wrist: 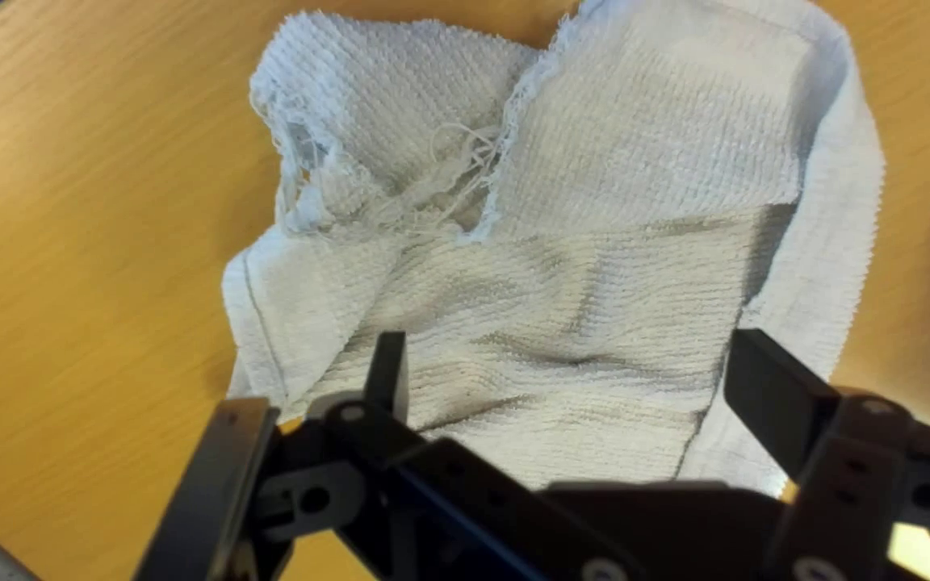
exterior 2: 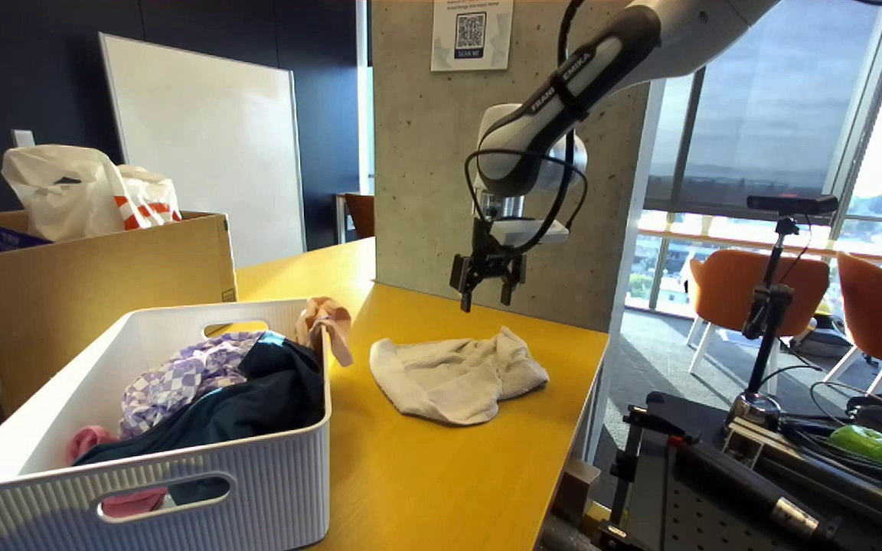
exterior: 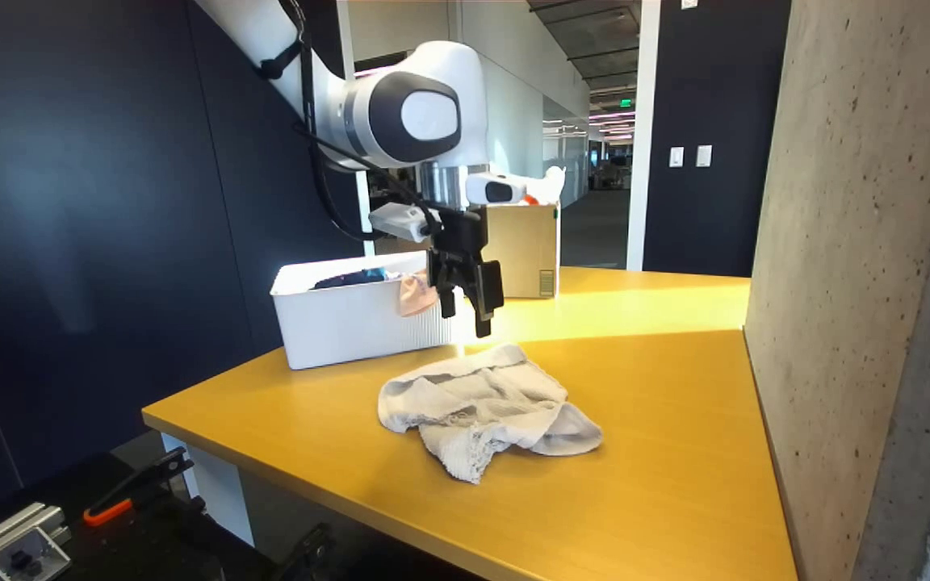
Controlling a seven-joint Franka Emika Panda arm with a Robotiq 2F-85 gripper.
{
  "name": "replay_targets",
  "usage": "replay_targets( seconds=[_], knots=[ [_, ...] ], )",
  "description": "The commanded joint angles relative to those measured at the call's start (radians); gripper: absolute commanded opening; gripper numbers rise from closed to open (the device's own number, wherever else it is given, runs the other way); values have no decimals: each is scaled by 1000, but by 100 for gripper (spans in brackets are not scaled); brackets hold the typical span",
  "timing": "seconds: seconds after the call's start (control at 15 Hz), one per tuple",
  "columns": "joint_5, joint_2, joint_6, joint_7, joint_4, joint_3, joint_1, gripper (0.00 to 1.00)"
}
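Although it is too rumpled to give a clear long axis, the off-white ribbed cloth point(exterior: 505, 395) lies on the yellow tabletop point(exterior: 675, 468), beneath the gripper point(exterior 2: 487, 301) — fingers point(wrist: 389, 367) spread wide, nothing between them, tips hanging clear of the cloth. Loose threads point(wrist: 477, 153) stand out in the wrist view, yet I can see the checked lavender garment point(exterior 2: 173, 390) inside the white plastic bin point(exterior 2: 280, 482) only in an exterior view.

On the yellow, wood-grained table point(exterior: 675, 468) lies a crumpled, off-white ribbed towel point(exterior: 505, 403), its folded layers spread out and one edge frayed. Near it, without touching, stands a white ribbed plastic basket point(exterior 2: 280, 482); a cardboard box point(exterior 2: 104, 283) stands just beside that basket, next to a sunlit stretch.
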State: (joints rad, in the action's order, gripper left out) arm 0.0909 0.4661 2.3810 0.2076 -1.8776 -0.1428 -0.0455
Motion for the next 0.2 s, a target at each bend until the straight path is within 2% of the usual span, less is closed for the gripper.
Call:
replay_targets(
  seconds=[0.0,0.13],
  knots=[
    [-18,-30,-90,13,10,2,-14,100],
    [-10,-25,-108,0,17,9,-22,100]
  ],
)
